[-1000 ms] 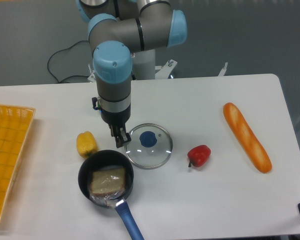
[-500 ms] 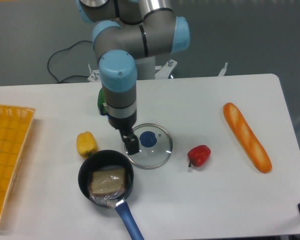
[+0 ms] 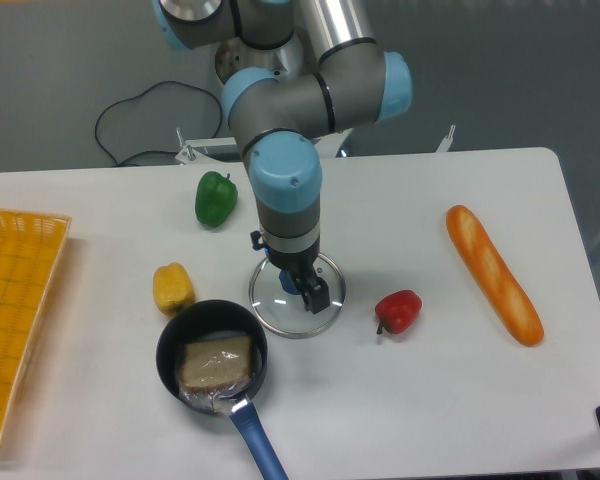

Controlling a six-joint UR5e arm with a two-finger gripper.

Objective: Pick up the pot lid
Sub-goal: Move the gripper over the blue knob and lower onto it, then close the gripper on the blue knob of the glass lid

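Observation:
The gripper (image 3: 288,268) is over the upper part of the pot lid, its two dark fingers spread apart, one up and to the left, the other down and to the right. The round, clear lid (image 3: 284,318) lies flat on the table, its lower rim in plain view. Its blue knob (image 3: 289,284) shows partly between the fingers, with the rest covered by the gripper. Nothing is held. How high the fingertips are above the lid cannot be told.
A black pot (image 3: 164,352) at the lid's lower left holds a brown block (image 3: 216,362) and has a blue handle (image 3: 258,440). Around are a yellow item (image 3: 173,289), green pepper (image 3: 216,198), red pepper (image 3: 398,311), long orange-brown loaf (image 3: 494,275) and yellow basket (image 3: 20,300).
The arm and gripper have moved right, from the lid's left side to over its knob. The green pepper, hidden at first, has come into full view. The lid has stayed put.

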